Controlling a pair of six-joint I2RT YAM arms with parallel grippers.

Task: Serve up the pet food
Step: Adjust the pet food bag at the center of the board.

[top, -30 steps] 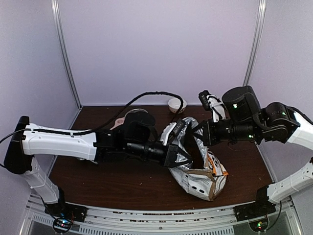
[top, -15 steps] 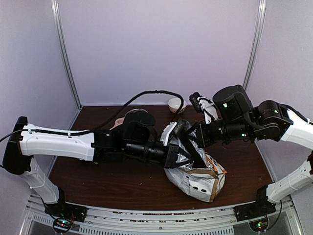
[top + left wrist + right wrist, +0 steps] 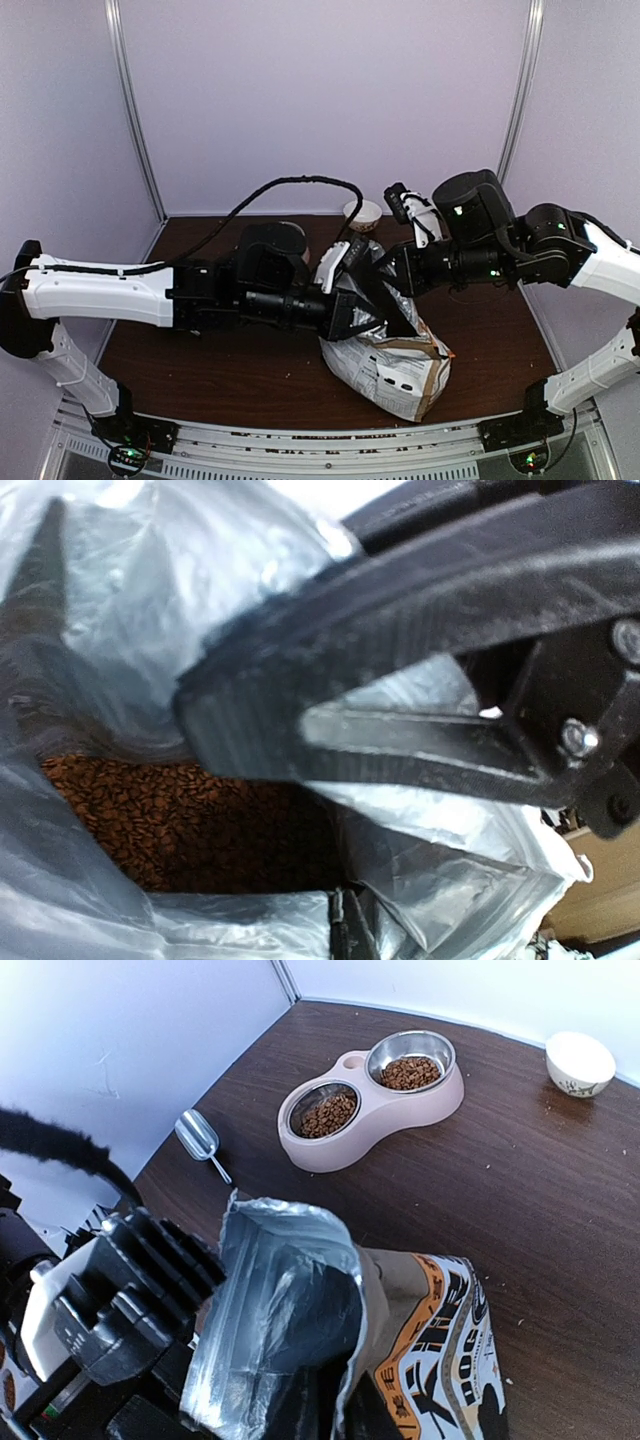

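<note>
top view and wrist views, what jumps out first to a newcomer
A crumpled food bag lies mid-table, left arm and right arm meeting at its silver mouth, brown kibble showing inside. Beyond it sits a pink double feeder, both bowls already holding kibble.

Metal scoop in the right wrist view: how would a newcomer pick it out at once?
Find the pink double-bowl feeder on the dark wooden table, both bowls holding brown kibble. To its left, apart from it and near the wall, lies the metal scoop: silvery, with a thin handle, unlike the round bowls.
</note>
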